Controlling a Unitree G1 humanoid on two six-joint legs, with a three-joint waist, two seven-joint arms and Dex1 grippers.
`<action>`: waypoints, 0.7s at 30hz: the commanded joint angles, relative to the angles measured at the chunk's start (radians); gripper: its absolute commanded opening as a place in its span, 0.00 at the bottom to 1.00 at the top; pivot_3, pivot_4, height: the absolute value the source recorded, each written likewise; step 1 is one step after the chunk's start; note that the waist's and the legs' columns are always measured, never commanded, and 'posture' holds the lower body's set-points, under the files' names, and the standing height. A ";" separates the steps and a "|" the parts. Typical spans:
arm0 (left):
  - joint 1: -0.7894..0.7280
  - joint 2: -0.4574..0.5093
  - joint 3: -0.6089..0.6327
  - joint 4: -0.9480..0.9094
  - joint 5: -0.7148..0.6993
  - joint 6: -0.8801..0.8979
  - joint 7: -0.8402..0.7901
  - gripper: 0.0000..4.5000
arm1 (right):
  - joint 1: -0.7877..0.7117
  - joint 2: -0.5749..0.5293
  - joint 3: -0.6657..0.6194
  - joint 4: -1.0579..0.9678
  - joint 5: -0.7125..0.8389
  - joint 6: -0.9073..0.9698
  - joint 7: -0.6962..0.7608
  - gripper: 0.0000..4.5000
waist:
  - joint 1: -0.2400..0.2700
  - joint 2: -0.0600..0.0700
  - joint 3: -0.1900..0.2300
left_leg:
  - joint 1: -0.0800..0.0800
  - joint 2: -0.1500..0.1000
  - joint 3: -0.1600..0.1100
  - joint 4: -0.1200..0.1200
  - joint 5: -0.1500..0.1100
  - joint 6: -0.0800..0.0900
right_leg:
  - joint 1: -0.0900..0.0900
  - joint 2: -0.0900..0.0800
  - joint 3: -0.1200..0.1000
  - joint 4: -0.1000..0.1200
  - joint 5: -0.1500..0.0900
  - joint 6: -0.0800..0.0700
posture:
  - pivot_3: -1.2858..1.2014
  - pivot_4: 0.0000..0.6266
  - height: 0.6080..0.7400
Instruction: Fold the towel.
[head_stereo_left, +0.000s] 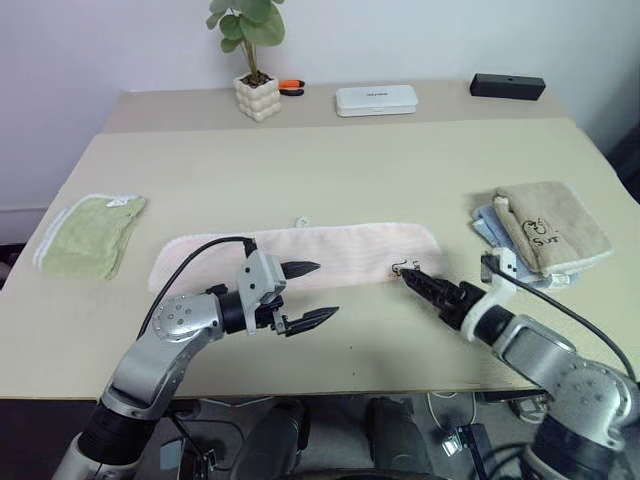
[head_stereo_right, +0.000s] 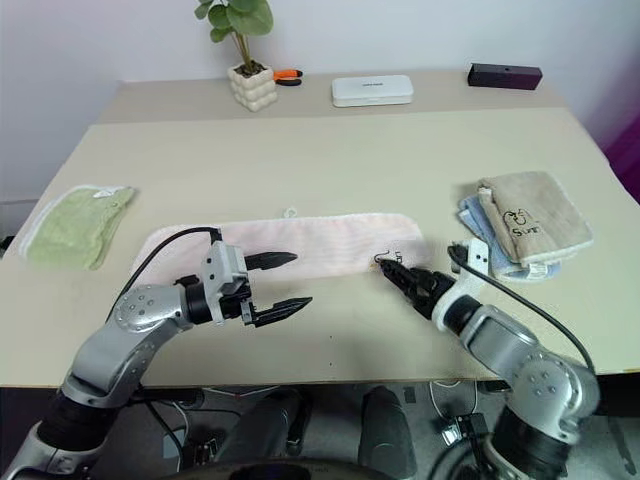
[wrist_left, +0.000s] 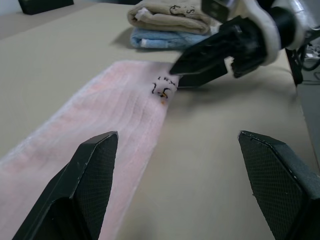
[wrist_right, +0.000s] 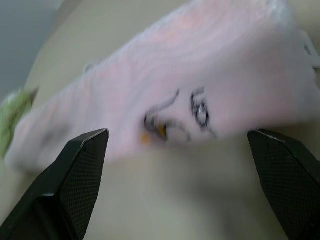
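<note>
Your left gripper (head_stereo_left: 306, 294), fingers spread and empty, hovers at lower centre-left over the near edge of the towel (head_stereo_left: 330, 252); your right gripper (head_stereo_left: 408, 279), also released, points its tips at the towel's printed mark (wrist_left: 162, 90) at lower centre-right. The pink towel lies flat as a long strip across the middle of the table (head_stereo_left: 330, 150). You appear to be in the approach step: next, close on the near edge. Count three towel groups: one pink, one green towel (head_stereo_left: 88, 233), one tan-and-blue stack (head_stereo_left: 545, 230); also one potted plant (head_stereo_left: 252, 60).

Both arms forward, left hand (head_stereo_left: 307, 293) and right hand (head_stereo_left: 408, 277) empty, fingers spread.
</note>
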 joint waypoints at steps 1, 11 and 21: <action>0.004 0.002 0.017 -0.030 0.012 -0.024 0.008 0.87 | -0.075 0.057 -0.081 0.086 0.027 -0.001 -0.163 1.00 | -0.003 0.000 0.000 | 0.000 0.000 0.000 0.000 0.000 0.000 | 0.000 0.000 0.000 0.000 0.000 0.000 | 0.52 0.24 1.00; 0.058 0.005 0.022 -0.058 0.029 -0.035 0.033 0.87 | -0.106 0.050 -0.111 0.130 0.108 -0.005 -0.305 0.12 | -0.004 0.001 -0.003 | 0.001 0.000 0.000 0.000 0.000 0.000 | 0.001 0.000 0.000 0.000 0.000 0.000 | 0.52 0.24 1.00; 0.052 -0.001 0.011 -0.033 0.037 -0.052 0.025 0.87 | -0.008 -0.056 -0.089 0.083 0.380 -0.052 -0.441 0.87 | -0.004 0.002 -0.003 | 0.001 0.000 0.000 -0.001 0.000 0.000 | 0.000 0.000 0.000 0.000 0.000 0.000 | 0.52 0.24 1.00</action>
